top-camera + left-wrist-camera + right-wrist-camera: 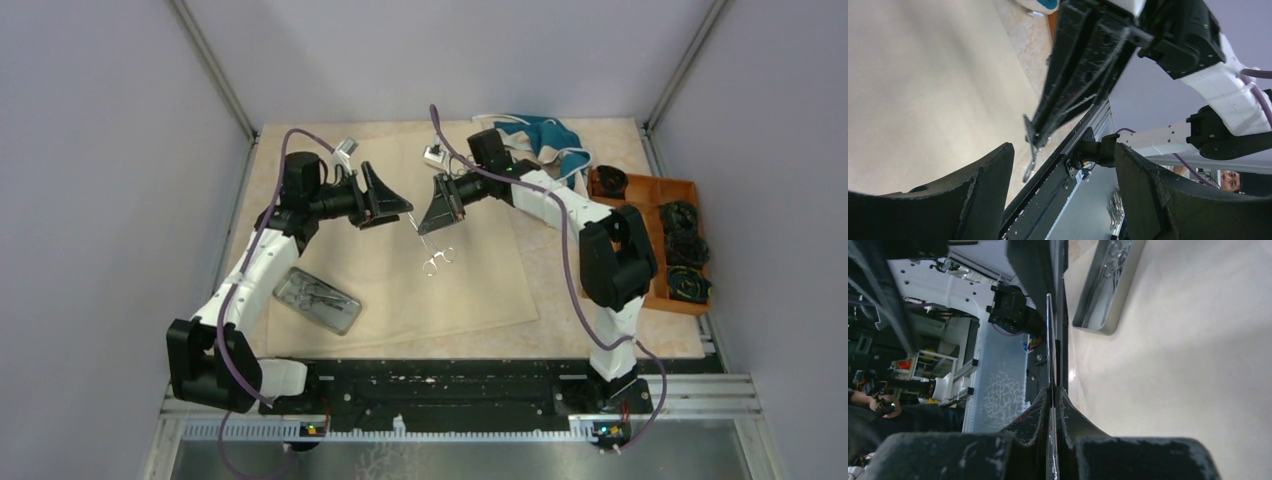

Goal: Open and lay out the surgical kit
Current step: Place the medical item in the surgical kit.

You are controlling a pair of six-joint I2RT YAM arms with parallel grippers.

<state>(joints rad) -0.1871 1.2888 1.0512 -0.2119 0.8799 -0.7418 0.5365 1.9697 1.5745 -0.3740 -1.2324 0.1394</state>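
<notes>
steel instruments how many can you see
2 at least: one instrument hangs from the shut right hand over the beige cloth; other instruments lie in the steel tray, where more may be hidden.

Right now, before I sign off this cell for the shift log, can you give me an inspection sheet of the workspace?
Surface: table, mostly covered by the beige cloth wrap, which is spread flat.
Job's things: steel tray on the cloth's near-left part, with thin instruments inside; one ring-handled instrument is held above the cloth.
Clutter: teal-and-white fabric at the far edge; orange-brown compartment tray at the right, holding dark coiled items.
Grippers: right gripper shut on the ring-handled instrument; left gripper open and empty, facing it.
Cables: purple cables run along both arms.
Surroundings: grey walls; a person beyond the near edge.
</notes>
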